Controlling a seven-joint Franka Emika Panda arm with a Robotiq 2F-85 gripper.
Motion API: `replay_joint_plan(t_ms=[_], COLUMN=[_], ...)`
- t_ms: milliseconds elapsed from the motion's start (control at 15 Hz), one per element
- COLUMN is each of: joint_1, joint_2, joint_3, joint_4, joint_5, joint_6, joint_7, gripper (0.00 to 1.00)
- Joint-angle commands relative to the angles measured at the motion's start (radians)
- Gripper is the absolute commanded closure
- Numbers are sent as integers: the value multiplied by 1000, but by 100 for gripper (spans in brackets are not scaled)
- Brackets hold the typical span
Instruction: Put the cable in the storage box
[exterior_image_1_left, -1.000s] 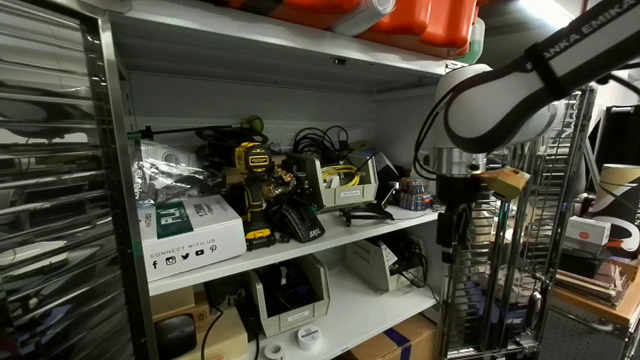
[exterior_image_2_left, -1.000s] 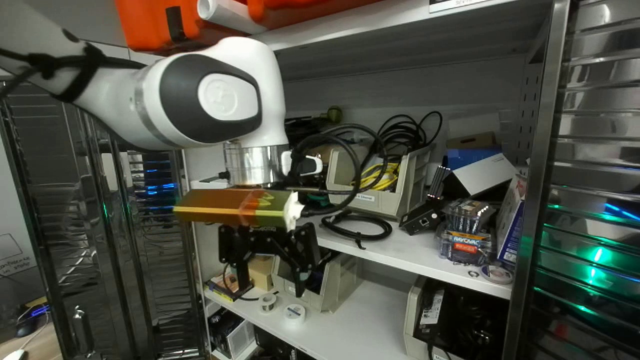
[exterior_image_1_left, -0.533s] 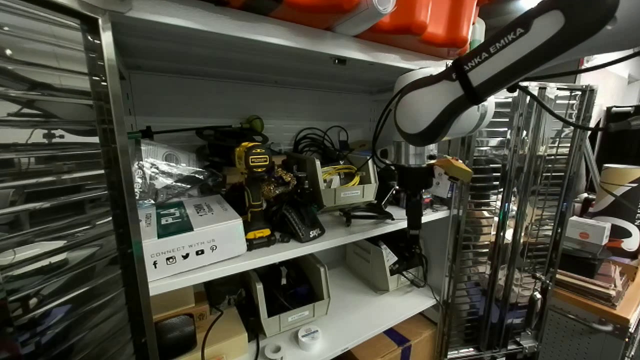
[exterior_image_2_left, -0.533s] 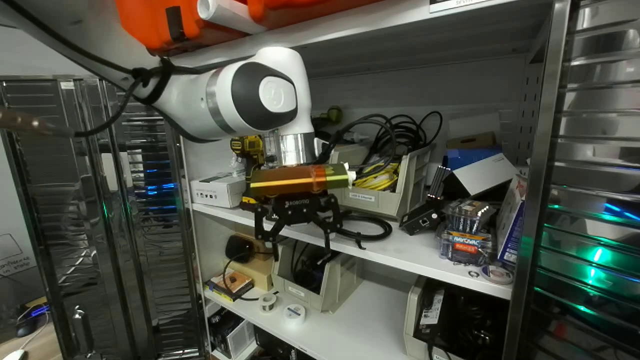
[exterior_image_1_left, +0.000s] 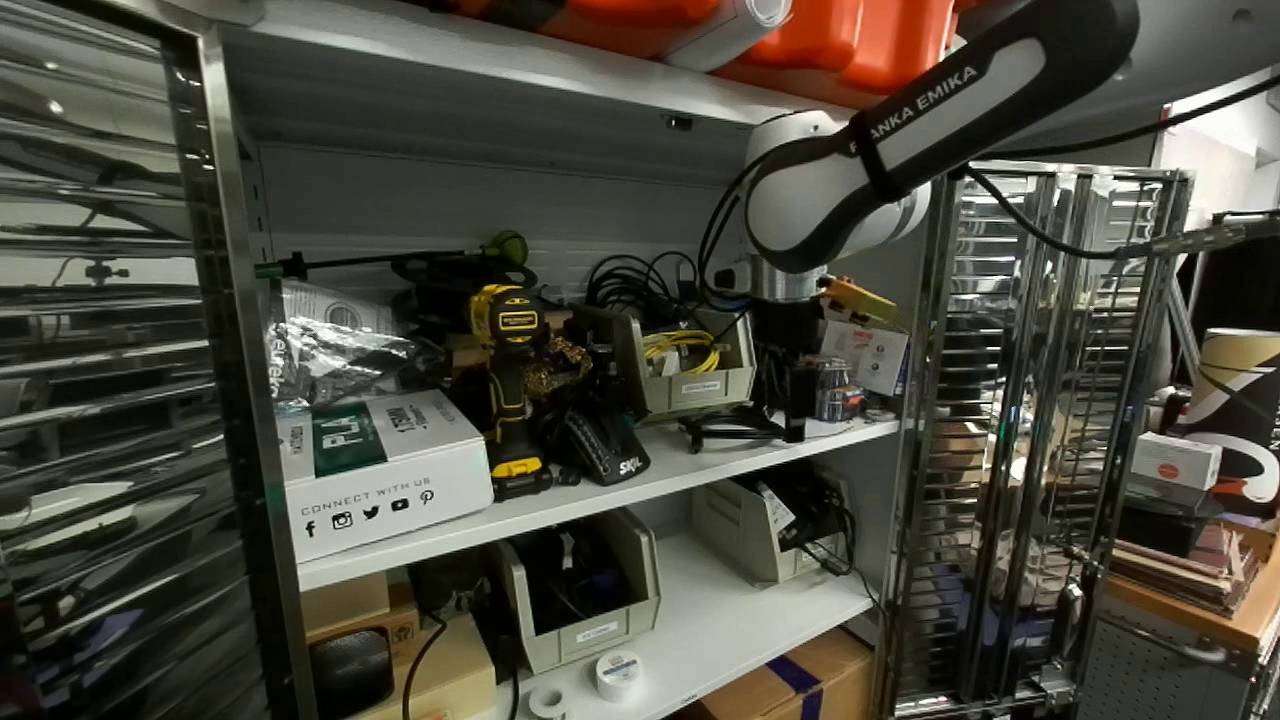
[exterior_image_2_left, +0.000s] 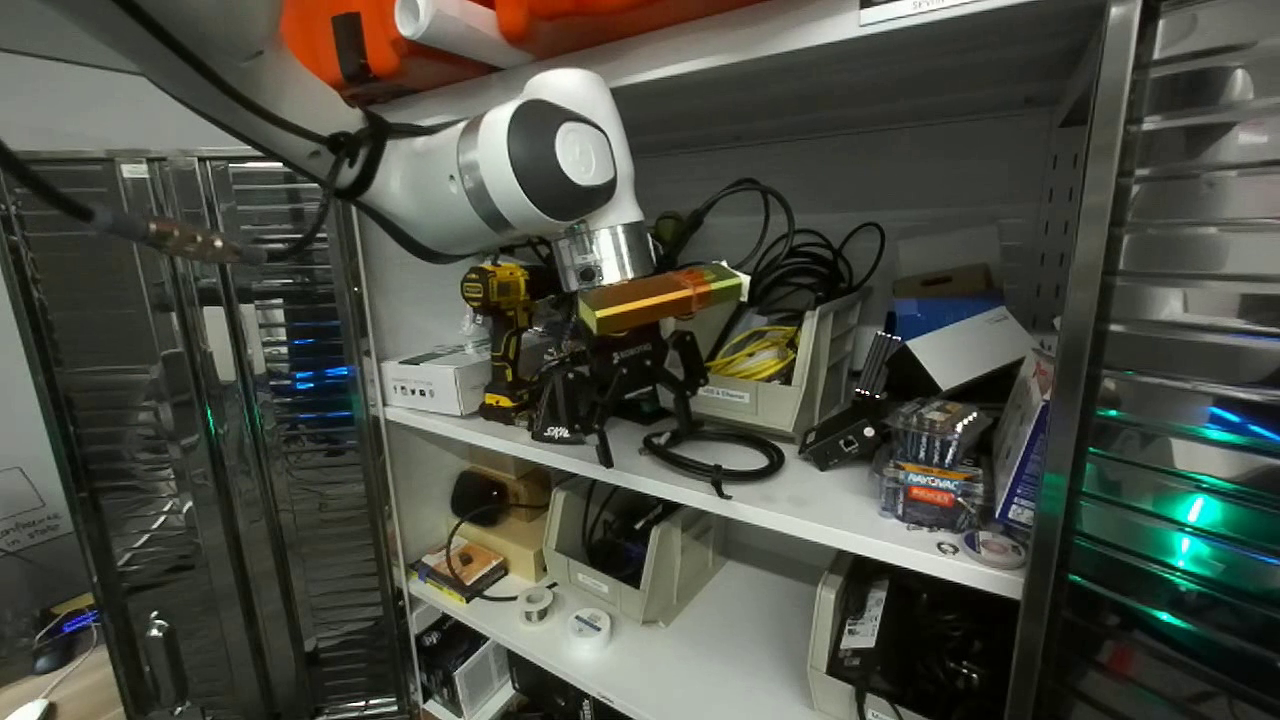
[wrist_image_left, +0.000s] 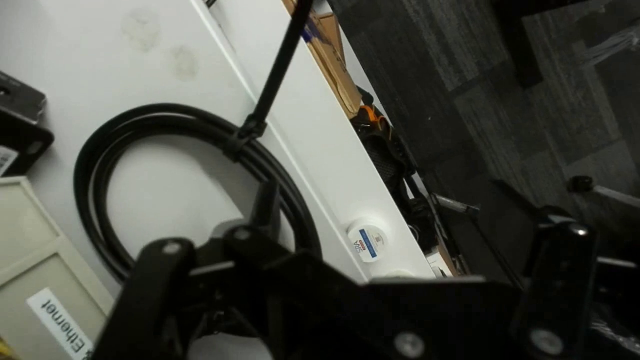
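Observation:
A black cable, coiled and tied, lies flat on the middle shelf near its front edge; it shows in both exterior views (exterior_image_1_left: 735, 428) (exterior_image_2_left: 750, 472) and in the wrist view (wrist_image_left: 170, 109). A beige storage box with an Ethernet label stands just behind it (exterior_image_1_left: 658, 396) (exterior_image_2_left: 770, 405), holding yellow cables; its front wall shows at the left of the wrist view (wrist_image_left: 25, 237). My gripper (exterior_image_2_left: 647, 447) is open, tilted, above the shelf's front edge. One fingertip is over the coil's near side in the wrist view (wrist_image_left: 387, 198); the other is beyond the shelf. Nothing is between the fingers.
A yellow drill (exterior_image_2_left: 505, 340) and a charger (exterior_image_1_left: 605, 445) stand beside the box on one side. A black device (exterior_image_2_left: 845, 440) and battery packs (exterior_image_2_left: 930, 480) stand on the other. Black cables (exterior_image_2_left: 810, 265) loop at the box's back. More bins (exterior_image_1_left: 580, 590) stand below.
The arm has moved in toward the shelf, bringing the gripper from in front of it to the coiled cable. The gripper has tilted and stays open. The cable and box have not moved.

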Motion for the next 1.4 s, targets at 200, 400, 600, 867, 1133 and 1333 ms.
replay_joint_plan(t_ms=[200, 400, 600, 867, 1133, 1333], joint_1=[-14, -15, -14, -15, -14, -19], joint_2=[143, 188, 201, 184, 173, 147], joint_3=[14, 16, 19, 19, 9, -2], joint_4=[174, 216, 229, 216, 206, 178], joint_5=[-32, -24, -18, -19, -37, -48], joint_6=[-7, -24, -39, -52, -63, -47], joint_7=[-129, -160, -168, -164, -138, -96], gripper=[0, 0, 34, 65, 91, 92])
